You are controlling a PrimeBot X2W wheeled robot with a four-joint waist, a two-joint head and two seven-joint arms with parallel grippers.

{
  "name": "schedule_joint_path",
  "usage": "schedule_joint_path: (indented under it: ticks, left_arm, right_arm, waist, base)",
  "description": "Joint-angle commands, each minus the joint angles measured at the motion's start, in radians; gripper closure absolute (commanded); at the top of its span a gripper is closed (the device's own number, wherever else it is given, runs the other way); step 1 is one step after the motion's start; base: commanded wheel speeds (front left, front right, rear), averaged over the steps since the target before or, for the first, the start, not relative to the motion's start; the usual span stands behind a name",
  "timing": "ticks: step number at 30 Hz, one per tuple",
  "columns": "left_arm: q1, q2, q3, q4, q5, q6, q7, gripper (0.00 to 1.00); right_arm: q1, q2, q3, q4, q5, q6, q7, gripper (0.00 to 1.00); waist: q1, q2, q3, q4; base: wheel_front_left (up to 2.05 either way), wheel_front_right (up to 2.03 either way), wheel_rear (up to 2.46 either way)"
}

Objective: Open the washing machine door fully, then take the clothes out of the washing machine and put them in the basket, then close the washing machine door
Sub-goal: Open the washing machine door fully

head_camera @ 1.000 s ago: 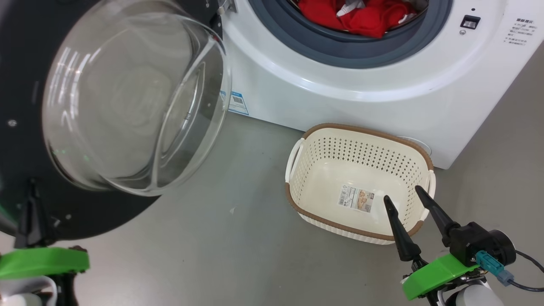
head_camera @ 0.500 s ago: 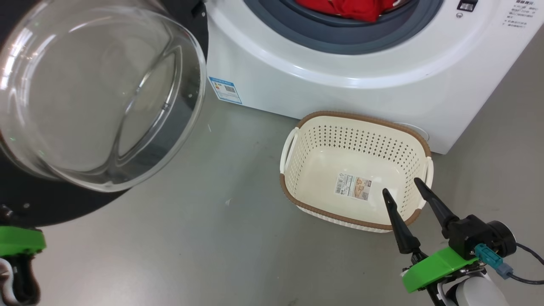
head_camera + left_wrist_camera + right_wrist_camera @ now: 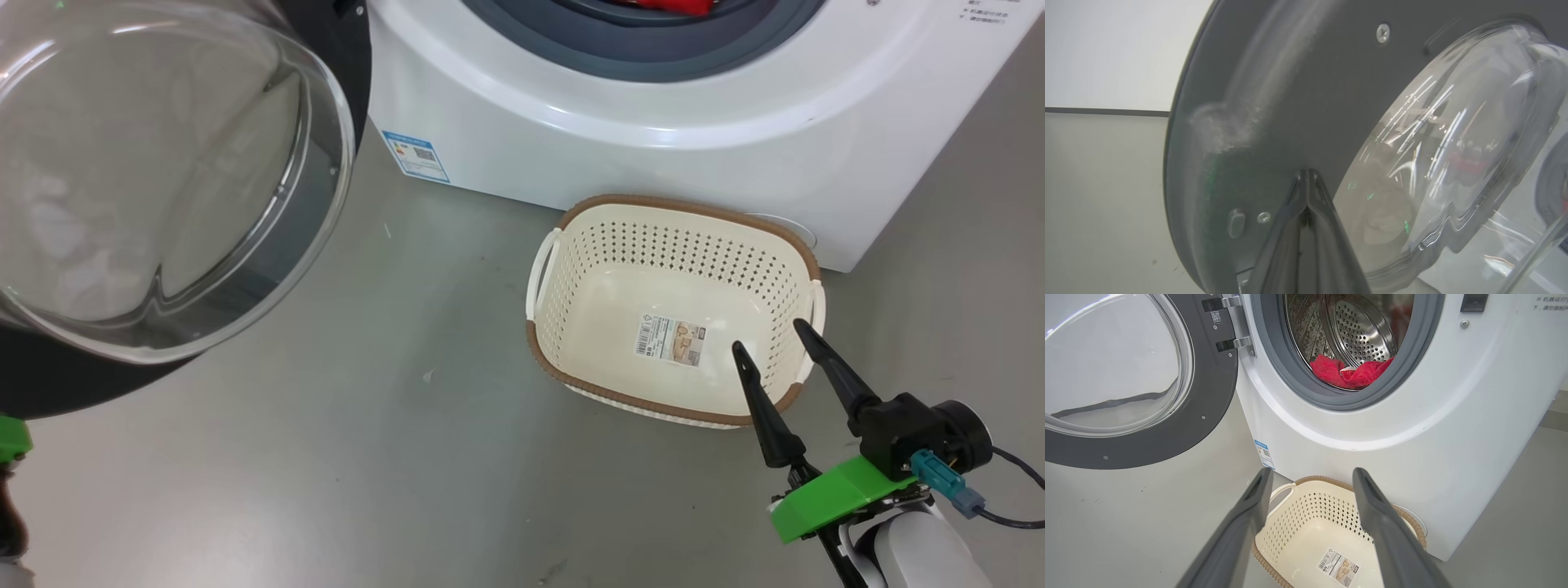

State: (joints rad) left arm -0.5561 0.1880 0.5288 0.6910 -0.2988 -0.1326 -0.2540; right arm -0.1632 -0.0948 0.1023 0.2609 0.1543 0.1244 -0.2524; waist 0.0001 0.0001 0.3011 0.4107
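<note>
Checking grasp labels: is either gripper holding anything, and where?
Nothing held. Left gripper shut, tips at the dark rim of the washing machine door, pinching nothing. Right gripper open and empty.

The washing machine door (image 3: 1208,408) stood swung wide open, hinged at the left side of the washing machine (image 3: 1412,428), its dark rim ringing a bulging clear glass bowl. The white front-loader's mouth was uncovered, with a grey-blue gasket (image 3: 1298,384) around a perforated steel drum (image 3: 1359,330). The clothes (image 3: 1349,373), a red heap with a little white showing, lay low at the drum's front. The basket (image 3: 694,253), cream, perforated and brown-rimmed, stood upright and empty on the floor (image 3: 367,457), just before the machine's front, with a paper label (image 3: 671,340) on its bottom.
</note>
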Motion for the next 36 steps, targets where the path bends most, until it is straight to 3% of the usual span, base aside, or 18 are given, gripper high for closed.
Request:
schedule_joint_path:
  ticks: [1, 16, 31, 33, 35, 36]
  left_arm:
    - [-0.019, 0.07, 0.033, -0.015, 0.01, 0.002, -0.008, 1.0]
    - [0.02, 0.041, -0.016, -0.032, -0.012, 0.002, -0.008, 1.0]
    - [0.189, -0.027, -0.111, -0.176, -0.026, 0.002, -0.008, 1.0]
    - [0.219, -0.035, -0.123, -0.197, -0.027, 0.002, -0.008, 0.77]
    - [0.246, -0.042, -0.135, -0.216, -0.03, 0.002, -0.008, 0.67]
    - [0.258, -0.045, -0.141, -0.225, -0.036, 0.002, -0.008, 0.56]
  right_arm:
    - [-0.017, 0.0, 0.026, -0.022, -0.005, 0.006, -0.009, 0.0]
    - [-0.005, 0.005, 0.02, -0.019, 0.001, 0.006, -0.009, 0.0]
    - [0.029, 0.013, 0.017, -0.023, 0.026, 0.006, -0.009, 0.0]
    - [0.037, 0.015, 0.014, -0.026, 0.031, 0.006, -0.009, 0.0]
    - [0.045, 0.016, 0.011, -0.028, 0.035, 0.006, -0.009, 0.0]
    - [0.048, 0.017, 0.01, -0.03, 0.037, 0.006, -0.009, 0.0]
  waist:
    - [0.0, -0.0001, 0.0, -0.002]
    - [0.0, -0.0001, -0.036, 0.003]
    - [0.0, -0.0001, -0.112, -0.007]
    - [0.0, -0.0001, -0.123, -0.012]
    - [0.0, -0.0001, -0.132, -0.017]
    - [0.0, -0.0001, -0.137, -0.021]
  base:
    - [0.0, 0.0, 0.0]
    - [0.0, 0.0, 0.0]
    - [0.0, 0.0, 0.0]
    - [0.0, 0.0, 0.0]
    - [0.0, 0.0, 0.0]
    - [0.0, 0.0, 0.0]
